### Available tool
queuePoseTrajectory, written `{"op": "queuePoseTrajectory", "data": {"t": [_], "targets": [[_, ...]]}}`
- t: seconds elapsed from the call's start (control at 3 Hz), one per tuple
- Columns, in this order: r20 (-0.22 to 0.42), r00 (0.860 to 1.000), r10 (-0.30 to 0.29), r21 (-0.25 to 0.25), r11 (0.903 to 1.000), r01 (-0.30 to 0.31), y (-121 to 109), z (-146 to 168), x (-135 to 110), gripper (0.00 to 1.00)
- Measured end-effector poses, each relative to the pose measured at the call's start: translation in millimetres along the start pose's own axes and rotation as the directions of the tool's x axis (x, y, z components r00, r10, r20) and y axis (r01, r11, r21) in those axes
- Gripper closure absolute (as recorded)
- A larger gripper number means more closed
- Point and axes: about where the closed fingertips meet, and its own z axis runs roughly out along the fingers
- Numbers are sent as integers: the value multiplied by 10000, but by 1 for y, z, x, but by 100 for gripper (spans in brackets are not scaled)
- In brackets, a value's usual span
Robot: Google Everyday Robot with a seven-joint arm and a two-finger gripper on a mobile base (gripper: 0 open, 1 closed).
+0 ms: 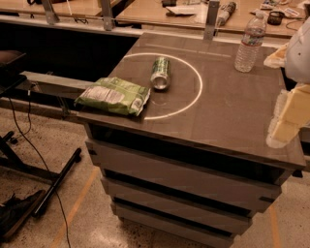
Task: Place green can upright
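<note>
The green can (161,72) lies on its side on the brown tabletop (227,111), inside a white painted circle (198,85). Its silver end faces the table's front. My gripper (287,117) is at the right edge of the view, over the table's right side. It is well to the right of the can, apart from it, and nothing shows in it.
A flat green-and-white chip bag (114,96) lies at the table's front left corner, just left of the can. A clear water bottle (250,42) stands upright at the back right. Behind the table are desks with clutter (184,9). A dark chair base (43,179) is on the floor at left.
</note>
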Motion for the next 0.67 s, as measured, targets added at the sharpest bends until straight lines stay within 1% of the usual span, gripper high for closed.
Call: {"op": "queuePoseTrajectory", "data": {"t": [0.33, 0.67], "targets": [[1, 10000, 0, 2, 10000, 0, 0, 0, 0, 0], [268, 9996, -134, -27, 9999, 135, -14, 11, -13, 0]]}}
